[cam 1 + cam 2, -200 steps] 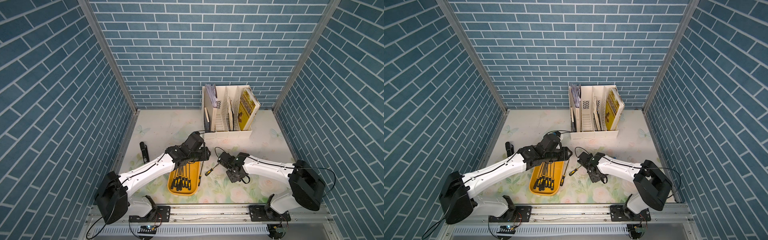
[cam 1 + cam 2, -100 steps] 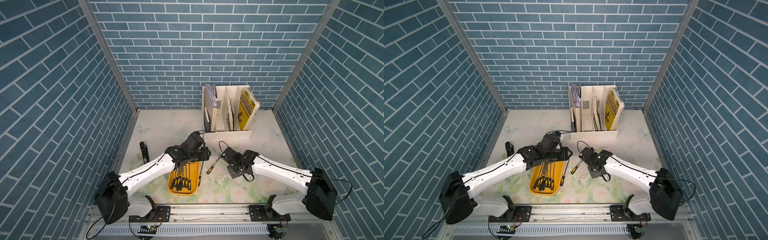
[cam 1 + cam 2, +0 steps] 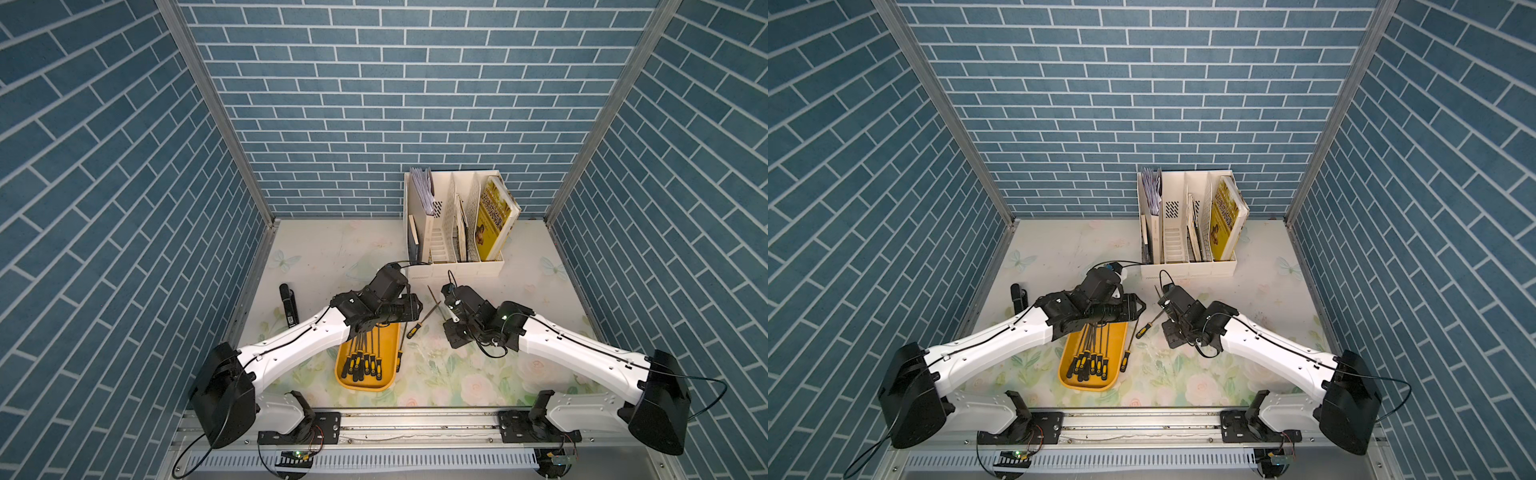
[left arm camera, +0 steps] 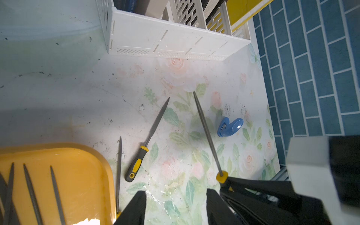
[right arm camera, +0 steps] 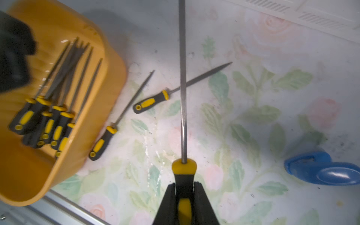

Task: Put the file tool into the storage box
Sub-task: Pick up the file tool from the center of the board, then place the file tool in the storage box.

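The storage box point(image 3: 368, 383) point(image 3: 1089, 384) is a shallow yellow-orange tray near the front, with several black-and-yellow files lying in it. My right gripper point(image 5: 184, 187) point(image 3: 449, 303) is shut on the handle of a file tool point(image 5: 182, 97) point(image 4: 207, 134), held above the table right of the tray, blade pointing toward the back. Two more files point(image 3: 422, 322) point(image 3: 401, 353) lie on the table beside the tray point(image 4: 78, 175) point(image 5: 29, 171). My left gripper point(image 4: 176, 206) point(image 3: 410, 308) hangs open and empty over the tray's far right corner.
A tall white desk organiser point(image 3: 455, 266) point(image 4: 175, 42) with books stands at the back. A blue clip-like object point(image 4: 229, 126) point(image 5: 321, 171) lies on the floral table below my right arm. A black bar-shaped object point(image 3: 289, 307) lies at the left edge.
My right arm has carried the held file away from the front edge, toward the back and slightly left. The left gripper has opened a little; its arm has hardly moved.
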`<act>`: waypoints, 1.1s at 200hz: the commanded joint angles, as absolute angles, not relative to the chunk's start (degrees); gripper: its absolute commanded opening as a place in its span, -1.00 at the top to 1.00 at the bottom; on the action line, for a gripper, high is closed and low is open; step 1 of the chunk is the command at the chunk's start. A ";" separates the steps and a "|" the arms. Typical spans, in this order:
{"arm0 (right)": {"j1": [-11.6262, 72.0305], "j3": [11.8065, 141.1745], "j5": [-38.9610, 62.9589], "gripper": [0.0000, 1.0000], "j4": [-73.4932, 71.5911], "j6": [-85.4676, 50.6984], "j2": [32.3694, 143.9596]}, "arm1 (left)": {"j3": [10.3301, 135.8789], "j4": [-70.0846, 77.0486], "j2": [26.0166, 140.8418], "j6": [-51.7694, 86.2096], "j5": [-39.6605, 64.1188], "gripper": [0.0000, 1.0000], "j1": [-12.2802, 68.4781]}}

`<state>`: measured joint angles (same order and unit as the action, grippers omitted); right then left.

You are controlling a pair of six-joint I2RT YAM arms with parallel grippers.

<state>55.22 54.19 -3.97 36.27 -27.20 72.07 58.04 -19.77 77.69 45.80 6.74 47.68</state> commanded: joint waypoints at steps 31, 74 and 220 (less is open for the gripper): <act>60.05 51.70 0.81 1.00 26.88 -31.49 71.81 | 58.62 -19.86 77.72 48.58 3.80 -0.12 48.52; 62.04 50.92 1.29 1.00 25.18 -33.44 71.28 | 57.92 -21.53 77.78 50.77 -1.25 -0.11 48.52; 62.58 53.05 8.23 0.67 20.30 -32.18 72.93 | 55.99 -24.31 76.00 49.44 -9.09 1.00 46.13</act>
